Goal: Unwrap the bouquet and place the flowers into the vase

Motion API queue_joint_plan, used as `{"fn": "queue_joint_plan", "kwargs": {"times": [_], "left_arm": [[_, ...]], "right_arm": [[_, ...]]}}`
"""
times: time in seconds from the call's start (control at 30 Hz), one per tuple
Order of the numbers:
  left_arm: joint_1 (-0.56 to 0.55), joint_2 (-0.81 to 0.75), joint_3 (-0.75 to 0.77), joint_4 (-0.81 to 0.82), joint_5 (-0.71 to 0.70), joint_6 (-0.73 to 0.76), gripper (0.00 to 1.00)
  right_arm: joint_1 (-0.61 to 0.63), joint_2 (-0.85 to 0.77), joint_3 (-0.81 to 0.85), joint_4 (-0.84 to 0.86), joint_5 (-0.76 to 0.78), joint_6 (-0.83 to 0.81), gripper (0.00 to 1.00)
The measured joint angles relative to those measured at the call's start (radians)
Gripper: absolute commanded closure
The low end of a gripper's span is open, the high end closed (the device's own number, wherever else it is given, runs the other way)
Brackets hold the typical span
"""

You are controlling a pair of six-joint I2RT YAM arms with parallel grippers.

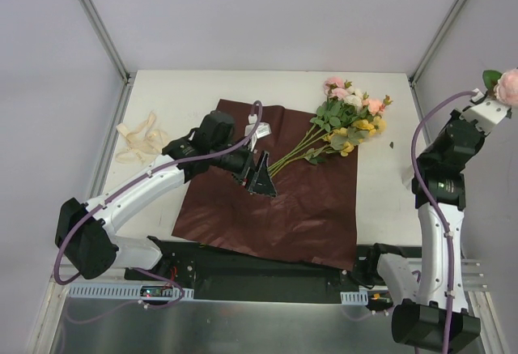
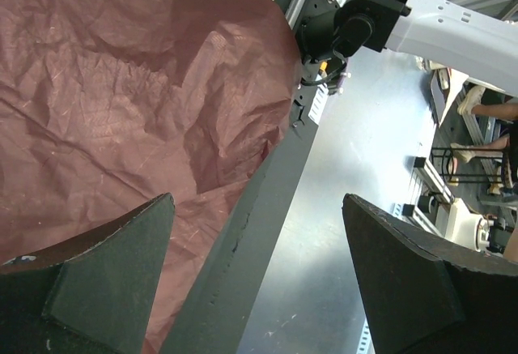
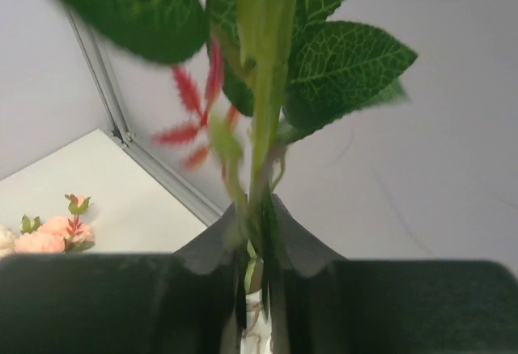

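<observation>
at the far right edge of the table (image 1: 178, 87), the right gripper (image 3: 259, 245) is pinching one green stem (image 3: 265, 87) between fingers drawn in tight on it. leaves are fanning out just above the pads and a pink rose (image 1: 508, 87) is riding at the top. that arm is rearing up tall, elbow bent, wrist tipped out towards the right wall, so the bloom is hanging well clear of the tabletop. the rest of the flowers (image 1: 348, 119) are lying loose on the opened maroon paper (image 1: 275, 208), heads towards the far right corner, with the cream ribbon (image 1: 139, 139) cast aside on the left. i am not seeing the vase in any view, so i cannot say how close the stem is to it. to my eye the carrying step is wanting a firm, steady pinch, the wrist turning until the stem's lower end is pointing straight down, and a slow descent, since the mouth is narrow. the left gripper (image 2: 257, 200) is hovering well above the paper near its middle, fingers spread wide and holding nothing, its arm reaching in from the near left.
</observation>
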Motion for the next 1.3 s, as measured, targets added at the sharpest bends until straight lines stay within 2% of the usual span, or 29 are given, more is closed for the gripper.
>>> {"fn": "queue_joint_plan", "kwargs": {"times": [0.17, 0.27, 0.33, 0.4, 0.73, 0.83, 0.87, 1.03, 1.3], "left_arm": [[0.026, 0.000, -0.006, 0.005, 0.003, -0.002, 0.15], [0.033, 0.000, -0.009, 0.011, 0.002, -0.004, 0.15], [0.039, 0.000, -0.011, 0.011, 0.003, -0.005, 0.15], [0.043, 0.000, -0.012, 0.012, 0.002, -0.005, 0.16], [0.051, 0.000, -0.031, 0.021, -0.011, -0.006, 0.15], [0.051, 0.000, -0.032, 0.021, -0.014, -0.006, 0.13], [0.051, 0.000, -0.032, 0.021, -0.017, -0.005, 0.12], [0.051, 0.005, -0.033, 0.025, -0.040, -0.003, 0.10], [0.052, 0.056, -0.033, 0.026, -0.092, 0.003, 0.10]], "right_arm": [[0.000, -0.039, -0.060, -0.054, 0.008, 0.060, 0.70], [0.000, -0.064, -0.076, -0.108, 0.016, 0.092, 0.57], [0.000, -0.075, -0.076, -0.144, 0.020, 0.113, 0.41], [0.000, -0.089, -0.077, -0.184, 0.022, 0.134, 0.32], [-0.001, -0.106, 0.006, -0.478, -0.019, 0.200, 0.02], [-0.001, -0.111, 0.057, -0.563, -0.065, 0.209, 0.00], [-0.001, -0.116, 0.067, -0.581, -0.077, 0.209, 0.03], [-0.001, -0.154, 0.122, -0.703, -0.149, 0.203, 0.03], [0.000, -0.270, 0.140, -0.855, -0.301, 0.250, 0.03]]}}
